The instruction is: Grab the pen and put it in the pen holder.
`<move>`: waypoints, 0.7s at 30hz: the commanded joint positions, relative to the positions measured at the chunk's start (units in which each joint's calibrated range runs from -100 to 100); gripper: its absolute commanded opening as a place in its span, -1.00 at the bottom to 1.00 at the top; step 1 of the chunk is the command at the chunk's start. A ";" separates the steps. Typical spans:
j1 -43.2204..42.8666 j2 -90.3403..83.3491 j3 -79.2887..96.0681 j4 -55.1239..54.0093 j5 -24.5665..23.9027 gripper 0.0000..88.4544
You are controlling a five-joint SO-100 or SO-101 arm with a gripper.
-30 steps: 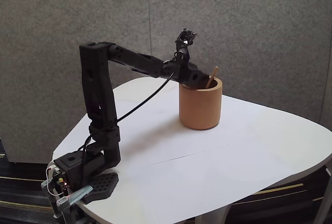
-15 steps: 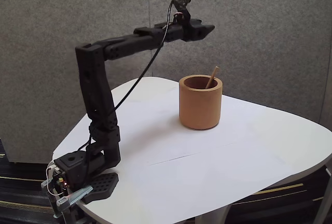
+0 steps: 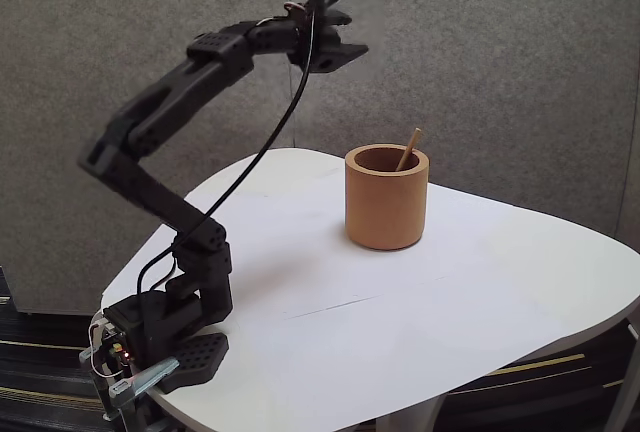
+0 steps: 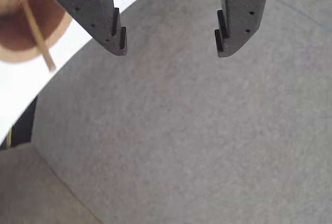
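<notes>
Grey felt-like panels (image 3: 500,52) close off the back of the scene, and in front of them stands a white rounded table (image 3: 480,292) with the pen holder (image 3: 386,202) toward its far middle. That orange-brown cup sits upright on the tabletop, and the pen (image 3: 408,149) stands inside it — a thin tan stick leaning against the right side of the rim, its top end poking out above the edge and tilted to the right. In the wrist view the cup (image 4: 23,37) shows at the upper left corner from above, with the pen (image 4: 36,32) slanting across its dark brown inside and out past the rim. The gripper (image 3: 335,52) is high up in the fixed view, well above the cup and off to its left, and holds nothing. Its two dark fingers (image 4: 111,24) stand wide apart in the wrist view, with only grey panel showing between the tips of the gripper (image 4: 171,42). The black arm (image 3: 160,122) folds back from there down to its base (image 3: 160,327), clamped at the near left edge of the table, and a black cable (image 3: 265,147) hangs in a long curve from the wrist down toward that base.
</notes>
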 commanded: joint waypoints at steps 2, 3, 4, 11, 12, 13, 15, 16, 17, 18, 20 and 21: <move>-0.02 -16.78 16.61 0.85 -8.65 -0.47; 0.12 -19.79 20.04 0.85 -10.23 -0.47; 0.27 -22.64 23.38 0.85 -11.71 -0.47; 0.42 -39.80 41.16 15.42 -19.18 -0.47; 0.42 -41.10 42.15 19.41 -20.39 -0.47; 0.42 -42.32 43.05 23.81 -21.87 -0.47; 0.42 -43.54 44.58 31.36 -24.40 -0.47; 0.42 -43.79 45.31 34.24 -25.50 -0.47; 0.42 -43.87 46.30 37.12 -26.98 -0.47; 0.56 -43.87 47.20 38.90 -28.03 -0.47; 1.37 -43.87 49.55 41.02 -29.92 -0.47; 1.44 -43.87 51.26 41.19 -30.45 -0.47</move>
